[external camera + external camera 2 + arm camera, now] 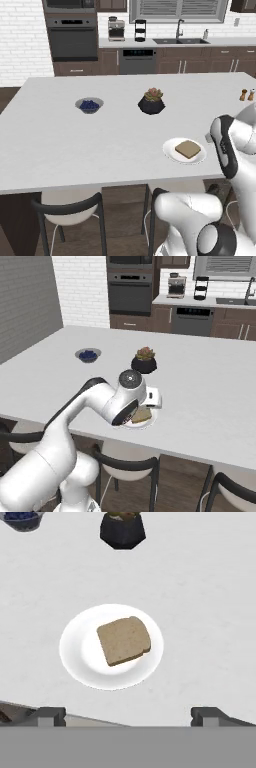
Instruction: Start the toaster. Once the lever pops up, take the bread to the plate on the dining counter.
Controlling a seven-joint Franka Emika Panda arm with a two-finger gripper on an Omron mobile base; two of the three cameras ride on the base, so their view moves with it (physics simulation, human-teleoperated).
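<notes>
A tan-brown slice of bread (123, 640) lies flat on the small white plate (75, 657), near the front edge of the white dining counter (210, 587). My gripper (128, 717) hangs a little above them, open, with nothing between its fingertips (50, 716). From the left base view the bread (188, 149) sits in the middle of the plate (170, 152), just left of my arm. In the right base view my arm covers part of the bread (142, 415) and the plate (136, 425). The toaster is out of view.
On the counter (75, 140) behind the plate are a small bowl of blue berries (89, 105) and a dark pot with a plant (151, 101). Two shakers (247, 94) stand at the far right. Stools (70, 210) tuck under the front edge.
</notes>
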